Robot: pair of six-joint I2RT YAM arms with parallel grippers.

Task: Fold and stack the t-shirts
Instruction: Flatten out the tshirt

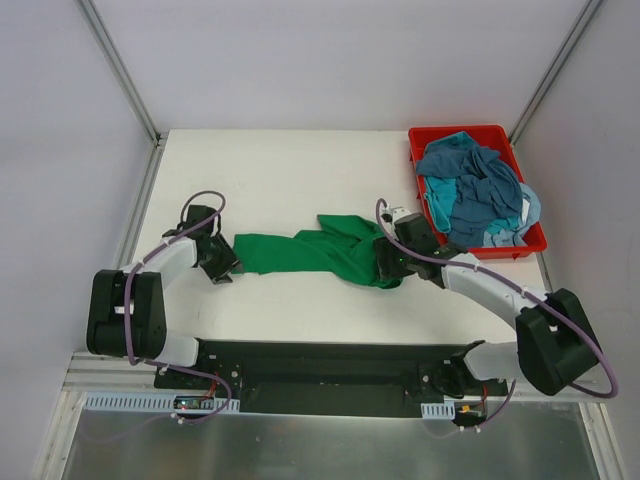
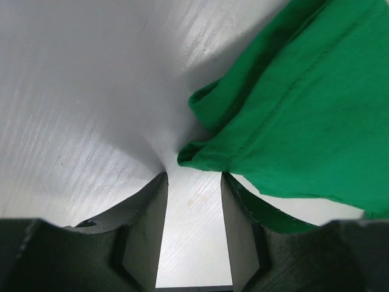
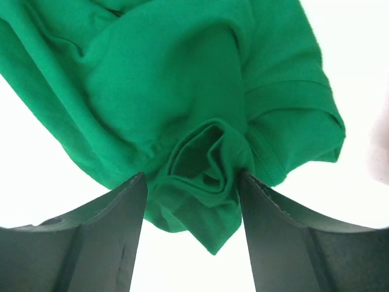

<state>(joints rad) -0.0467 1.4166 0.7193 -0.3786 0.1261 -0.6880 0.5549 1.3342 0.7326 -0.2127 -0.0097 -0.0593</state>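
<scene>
A green t-shirt (image 1: 320, 250) lies crumpled and stretched sideways across the middle of the white table. My left gripper (image 1: 222, 262) is at its left end, open, with bare table between the fingers; the shirt's edge (image 2: 285, 109) lies just beyond the tips. My right gripper (image 1: 388, 265) is at the shirt's right end, open, its jaws standing on either side of a bunched fold of green cloth (image 3: 203, 176) without closing on it.
A red bin (image 1: 475, 190) at the back right holds a heap of blue and teal shirts (image 1: 475, 195). Metal frame posts stand at the back corners. The table's left edge (image 1: 140, 200) runs close to my left arm.
</scene>
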